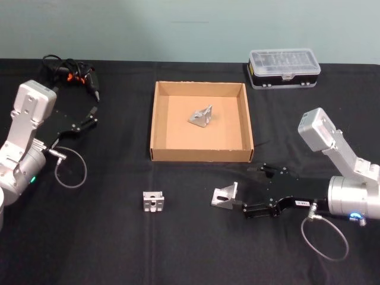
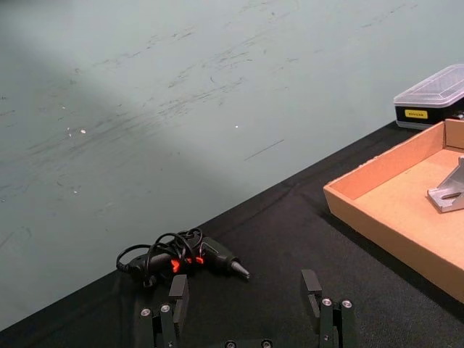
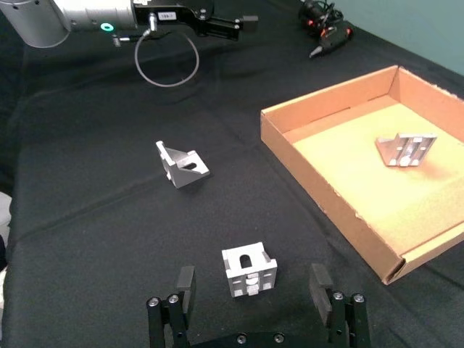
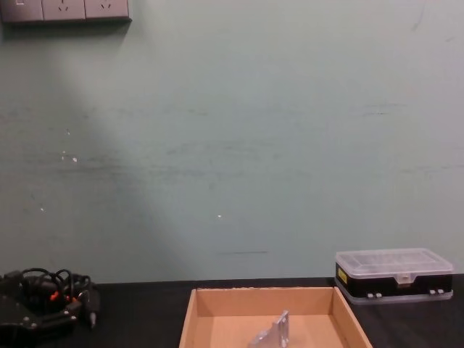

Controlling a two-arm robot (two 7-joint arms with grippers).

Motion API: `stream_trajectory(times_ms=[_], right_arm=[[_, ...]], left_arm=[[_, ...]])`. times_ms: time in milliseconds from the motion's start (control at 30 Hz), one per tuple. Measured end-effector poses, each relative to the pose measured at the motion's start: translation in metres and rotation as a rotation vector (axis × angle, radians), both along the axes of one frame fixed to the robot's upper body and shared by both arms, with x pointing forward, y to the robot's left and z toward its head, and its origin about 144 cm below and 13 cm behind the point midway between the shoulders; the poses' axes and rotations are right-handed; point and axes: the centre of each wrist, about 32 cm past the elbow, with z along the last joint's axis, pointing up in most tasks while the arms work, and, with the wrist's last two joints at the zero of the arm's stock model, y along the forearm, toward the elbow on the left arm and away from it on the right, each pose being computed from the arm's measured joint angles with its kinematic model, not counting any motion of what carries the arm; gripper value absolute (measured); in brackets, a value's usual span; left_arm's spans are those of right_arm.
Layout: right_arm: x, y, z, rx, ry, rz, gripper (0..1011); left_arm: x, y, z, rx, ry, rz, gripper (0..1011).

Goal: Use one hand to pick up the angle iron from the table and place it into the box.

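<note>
**Right claw wide open at angle iron, nothing gripped**

The angle iron [image 1: 224, 196] is on the table [image 1: 107, 249], between the box's [image 1: 200, 155] near wall and the table's near edge, right of centre. It stands on one flange. The other flange is upright at its right end, on the gripper side. Its long axis looks roughly left-right, along the near edge, though that is hard to call from the head view. The right wrist view shows a slotted face turned toward the camera.

The right gripper [image 3: 251, 279] is low over the table just right of the piece. Its fingers are spread wide and the piece is in line with the gap. No contact is visible, and it holds nothing.

A second angle iron [image 1: 154, 202] is further left, also near the near edge. A third [image 1: 200, 116] lies tilted inside the box.

The left gripper [image 2: 245, 279] is near the table's left edge, fingers apart and empty. A black case [image 1: 284, 67] is at the far right, a corded tool [image 1: 74, 74] at the far left.
</note>
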Motion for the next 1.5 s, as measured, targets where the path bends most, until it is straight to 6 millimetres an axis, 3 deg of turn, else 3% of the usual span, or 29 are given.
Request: stream_trajectory(times_ms=[1500], right_arm=[[0.016, 0.032, -0.028, -0.048, -0.031, 0.023, 1000]], left_arm=[[0.0, 0.0, 0.0, 0.0, 0.0, 0.0, 1011]])
